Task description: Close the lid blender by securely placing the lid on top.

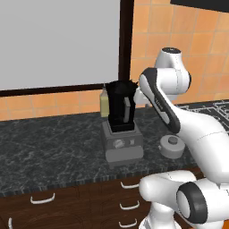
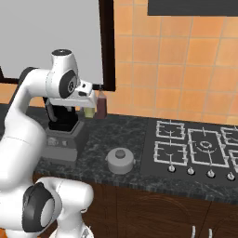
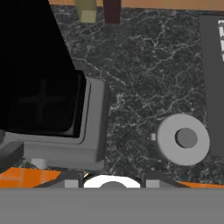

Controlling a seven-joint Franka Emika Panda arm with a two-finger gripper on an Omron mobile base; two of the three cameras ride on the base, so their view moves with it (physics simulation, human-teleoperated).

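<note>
The end effector (image 3: 112,178) hangs above the dark marbled worktop (image 1: 53,138), up beside the top of the blender (image 1: 120,125), looking straight down. Only the very tips of its two fingers (image 3: 72,180) peek into the hand view, set well apart with nothing between them, so it looks open and empty-handed.

Below it and off to one side stands the blender, a near-black tapered jar on a boxy grey base with a round dial at the front. Its mouth is uncovered; from above you can look straight into the dark jar (image 3: 41,103) and make out a faint cross shape at the bottom.

The lid (image 3: 182,139) lies flat on the worktop below the end effector, on the side opposite the blender, apart from the grey base and close to the edge of the hob (image 2: 197,148). It is a small light-grey disc with a raised knob in the centre, and nothing touches it. From the right base view it (image 2: 121,161) sits between the blender base and the burners, near the front of the worktop.

Farther away than the end effector, against the orange tiled wall (image 2: 176,60), stand a pale yellowish bottle (image 1: 104,103) and a dark red bottle (image 2: 101,105), side by side behind the blender.
</note>
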